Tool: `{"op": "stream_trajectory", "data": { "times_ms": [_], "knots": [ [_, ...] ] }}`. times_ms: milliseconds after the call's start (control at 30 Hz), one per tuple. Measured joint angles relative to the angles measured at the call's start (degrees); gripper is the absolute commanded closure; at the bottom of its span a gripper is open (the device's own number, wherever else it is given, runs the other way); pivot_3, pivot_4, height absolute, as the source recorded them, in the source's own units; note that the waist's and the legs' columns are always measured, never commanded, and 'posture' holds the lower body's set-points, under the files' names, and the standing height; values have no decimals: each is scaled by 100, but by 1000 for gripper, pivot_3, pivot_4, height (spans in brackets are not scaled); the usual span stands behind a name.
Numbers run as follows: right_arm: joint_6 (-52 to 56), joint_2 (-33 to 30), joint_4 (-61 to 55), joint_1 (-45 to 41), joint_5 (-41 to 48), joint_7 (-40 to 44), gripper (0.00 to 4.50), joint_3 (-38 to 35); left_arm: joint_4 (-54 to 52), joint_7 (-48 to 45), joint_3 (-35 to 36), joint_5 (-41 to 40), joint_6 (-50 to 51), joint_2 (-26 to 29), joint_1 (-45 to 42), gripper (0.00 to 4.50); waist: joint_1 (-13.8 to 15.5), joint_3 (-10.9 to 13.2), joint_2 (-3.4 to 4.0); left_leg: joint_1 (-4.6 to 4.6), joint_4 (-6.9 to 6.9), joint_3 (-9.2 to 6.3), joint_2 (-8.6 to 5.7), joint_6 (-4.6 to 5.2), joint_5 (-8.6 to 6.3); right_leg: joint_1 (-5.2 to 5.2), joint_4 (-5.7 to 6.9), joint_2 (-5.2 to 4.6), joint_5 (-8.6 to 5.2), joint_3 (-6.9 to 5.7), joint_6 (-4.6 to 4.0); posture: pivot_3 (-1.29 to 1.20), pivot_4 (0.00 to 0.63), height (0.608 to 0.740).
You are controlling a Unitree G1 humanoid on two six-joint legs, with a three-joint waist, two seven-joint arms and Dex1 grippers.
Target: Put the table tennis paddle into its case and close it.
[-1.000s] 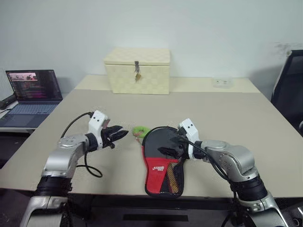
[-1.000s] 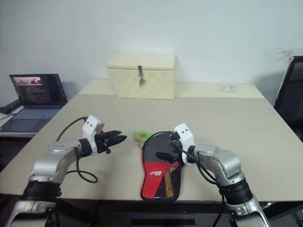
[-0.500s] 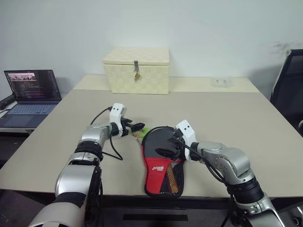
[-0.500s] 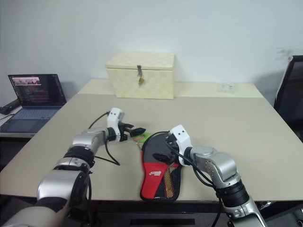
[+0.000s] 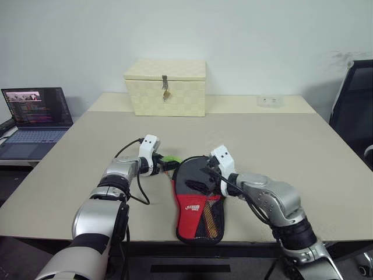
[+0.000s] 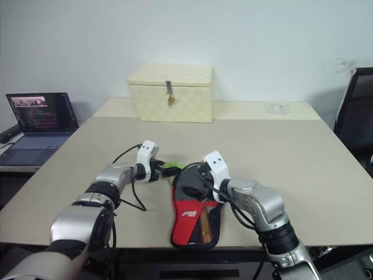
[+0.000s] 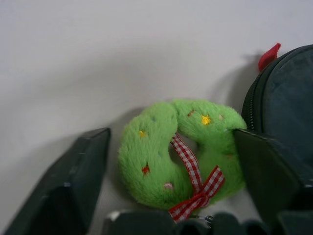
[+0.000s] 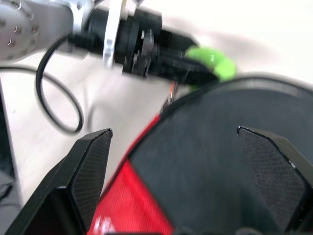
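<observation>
Case [image 5: 197,201] lies flat on bench [image 5: 280,140] near its front edge. L tool [image 7: 166,196] spread around green plush ring [image 7: 182,151] beside case's top. R tool [image 8: 181,161] spread wide over case.

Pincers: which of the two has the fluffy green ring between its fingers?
The left pincer: its fingers straddle the green plush wreath. The right pincer is over the black-and-red case.

Showing soft cloth against hard plastic on a matt tabletop.
Lying matt and woven, black and red fabric of the case [image 5: 198,201], mesh at the pocket; looking fuzzy and plush, the green wreath pull [image 7: 182,151] with checked ribbon; gleaming metal latch on the cream woven box [image 5: 165,87]; staying smooth and dull, the table [image 5: 274,137].
</observation>
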Motion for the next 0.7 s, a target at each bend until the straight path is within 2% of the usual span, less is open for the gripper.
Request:
{"op": "stream_trajectory", "data": {
  "times_ms": [200,300,467,700],
  "knots": [
    [-730,245,1272,-62,-606,-2,0,426,9,17,28,29,-5,-12,10,3545,-2,0,0,-4,-1,1,2,0,0,-2,-3,-1,0,1,0,0,150,740],
    [-1000,244,1475,-42,-816,1,0,468,10,148,60,44,-62,-12,12,4487,-1,-3,-5,-2,0,1,3,0,0,-1,-2,-5,0,1,1,0,150,740],
    [-1192,218,1444,113,-998,6,0,449,33,479,88,69,-231,-54,-31,4487,6,-6,-9,1,11,-3,3,-1,1,2,11,-7,0,-1,1,0,150,740],
    [-1195,168,1298,323,-1201,58,0,424,225,1240,-6,407,-742,-431,-536,4487,72,-21,-30,11,20,0,-2,-1,1,12,17,-6,3,1,6,0,150,740]
  ]
}}
